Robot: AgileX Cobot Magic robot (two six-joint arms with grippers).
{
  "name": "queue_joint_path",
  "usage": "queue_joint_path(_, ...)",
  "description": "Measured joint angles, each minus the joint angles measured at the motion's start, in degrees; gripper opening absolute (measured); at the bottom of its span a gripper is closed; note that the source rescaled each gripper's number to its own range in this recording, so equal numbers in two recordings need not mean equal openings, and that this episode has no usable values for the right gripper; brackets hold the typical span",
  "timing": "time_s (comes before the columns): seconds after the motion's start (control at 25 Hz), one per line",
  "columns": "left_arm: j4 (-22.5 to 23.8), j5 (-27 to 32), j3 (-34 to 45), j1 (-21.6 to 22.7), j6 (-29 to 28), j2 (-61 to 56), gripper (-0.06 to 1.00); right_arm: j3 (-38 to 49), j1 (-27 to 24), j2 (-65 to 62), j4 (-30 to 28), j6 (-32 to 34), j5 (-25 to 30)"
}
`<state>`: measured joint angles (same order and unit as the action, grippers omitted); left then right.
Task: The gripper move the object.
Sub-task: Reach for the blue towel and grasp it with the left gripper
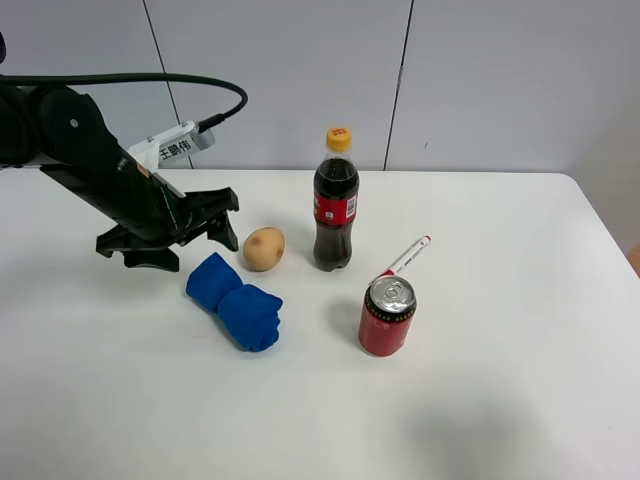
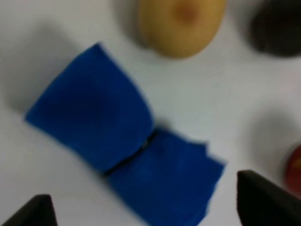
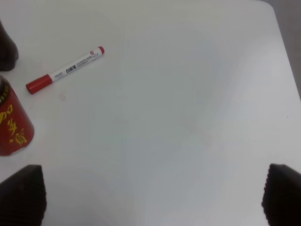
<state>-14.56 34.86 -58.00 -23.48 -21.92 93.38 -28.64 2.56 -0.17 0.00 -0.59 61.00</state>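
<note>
The blue cloth bundle [image 1: 235, 302] lies on the white table [image 1: 500, 400], two-lobed and pinched in the middle, just in front of the tan potato [image 1: 264, 248]. My left gripper [image 1: 195, 240] hovers just behind and left of the bundle, open and empty, with a white label tag on the arm. In the left wrist view the bundle [image 2: 117, 150] fills the middle, and the gripper [image 2: 148, 209] has its dark fingertips [image 2: 265, 197] wide apart on either side of it, not touching. My right gripper [image 3: 150, 197] is open and empty over bare table; it is out of the exterior view.
A cola bottle [image 1: 335, 200] stands right of the potato. A red can [image 1: 387, 315] stands in front of it, with a red-capped marker [image 1: 405, 257] lying behind the can. The can [image 3: 11, 122] and the marker [image 3: 66, 69] also show in the right wrist view.
</note>
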Motion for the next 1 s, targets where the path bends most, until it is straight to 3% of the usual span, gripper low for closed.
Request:
queue_joint_path(0.12, -3.6, -4.5, -0.3, 0.0, -0.7, 1.1, 0.8, 0.0, 0.0, 0.0, 0.0, 0.0, 0.0)
queue_joint_path(0.28, -2.4, -5.4, -0.3, 0.0, -0.8, 1.9, 0.8, 0.0, 0.0, 0.0, 0.0, 0.0, 0.0)
queue_joint_path(0.72, -0.2, -4.2, -0.3, 0.0, -4.1, 6.9, 0.8, 0.0, 0.0, 0.0, 0.0, 0.0, 0.0)
queue_joint_path(1.0, -1.1, -2.6, -0.3, 0.0, -5.6, 11.2, 0.8, 0.0, 0.0, 0.0, 0.0, 0.0, 0.0)
